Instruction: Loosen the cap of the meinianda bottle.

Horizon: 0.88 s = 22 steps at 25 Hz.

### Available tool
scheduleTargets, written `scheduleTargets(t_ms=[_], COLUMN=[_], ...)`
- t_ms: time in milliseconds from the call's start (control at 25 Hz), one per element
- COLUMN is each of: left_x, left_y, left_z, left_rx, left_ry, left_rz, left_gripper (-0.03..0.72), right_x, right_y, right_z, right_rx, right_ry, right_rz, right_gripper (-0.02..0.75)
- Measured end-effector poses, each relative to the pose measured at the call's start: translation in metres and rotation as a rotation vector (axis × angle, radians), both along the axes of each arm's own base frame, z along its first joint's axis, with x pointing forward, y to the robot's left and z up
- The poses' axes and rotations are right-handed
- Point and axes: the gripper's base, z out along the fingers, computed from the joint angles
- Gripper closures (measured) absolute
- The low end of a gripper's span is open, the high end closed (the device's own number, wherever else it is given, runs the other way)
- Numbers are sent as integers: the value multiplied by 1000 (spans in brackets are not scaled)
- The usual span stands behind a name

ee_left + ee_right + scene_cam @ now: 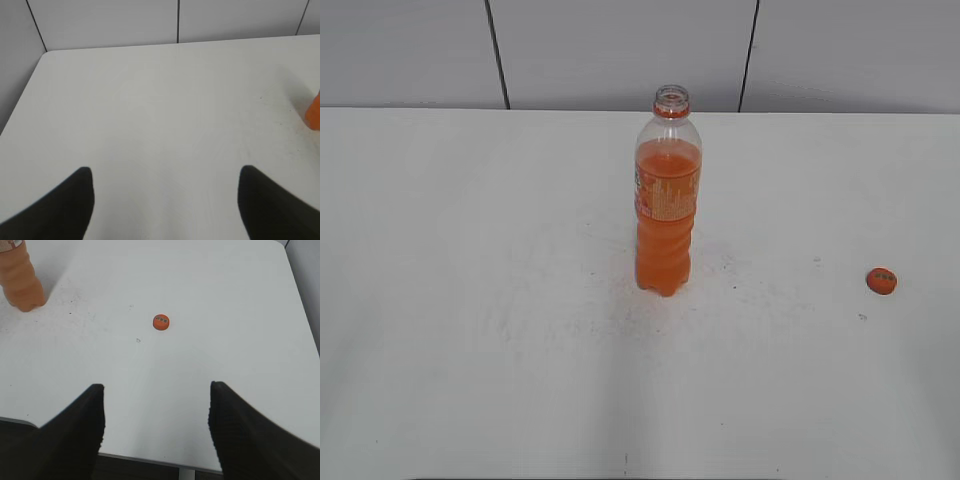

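Left hand (pixel 165 205) spread wide over bare white surface (pixel 470 300), nothing held, only an orange sliver of bottle at the frame's right edge. Mid-surface in the exterior view: one tall clear plastic meinianda bottle (pixel 666 195) of orange liquid, orange label, upright, neck open, nothing screwed on. Well off to its right, flat on the surface: one small round orange plastic cap (pixel 881 281), dark lettering up, well apart from the bottle. Right hand (pixel 157 427) also wide open and empty, hanging over the near edge, cap (pixel 161 322) ahead of the fingers, bottle base (pixel 22 282) far left. Task looks past loosening: cap fully off. Risks from here: open bottle with plenty of liquid, so any sideways nudge from an arm means a tip and a spill; cap light and round, likely to skid or roll if clipped. Count: one bottle, one cap, two hands.
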Motion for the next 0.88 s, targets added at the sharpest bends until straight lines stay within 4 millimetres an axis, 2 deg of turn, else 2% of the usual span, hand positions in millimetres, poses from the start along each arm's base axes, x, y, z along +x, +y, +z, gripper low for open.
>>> scheduleTargets(t_ms=[880], left_x=[0], left_y=[-3], left_z=[0], left_rx=[-24], left_ry=[-2], left_rz=[-25], left_gripper=[185], right_x=[0], right_y=[0], right_z=[0], right_rx=[0], right_ry=[-3], right_rz=[0], right_gripper=[246])
